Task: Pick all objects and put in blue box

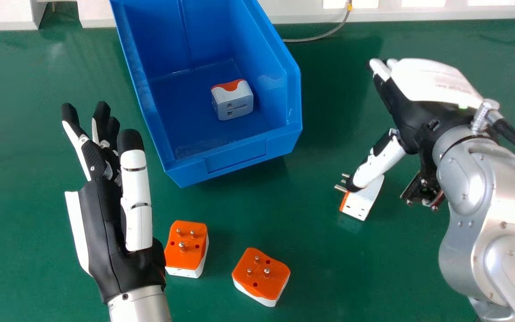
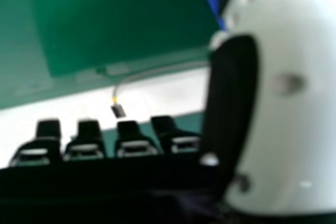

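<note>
Blue was the box (image 1: pixel 239 154), and one plug (image 1: pixel 235 105) was inside it.
On the green table (image 1: pixel 320 277), the left plug (image 1: pixel 187 246) sat with its pins up, just beside the wrist of the left hand (image 1: pixel 103 228), and the middle plug (image 1: pixel 262 275) sat near it, also pins up. The left hand was loose, its fingers pointing forward. At the right, the right hand (image 1: pixel 418 107) had its fingers half bent, not clenched; its thumb tip was over the right plug (image 1: pixel 361 202), whose pins pointed to the left, but I could not tell if they touched.
</note>
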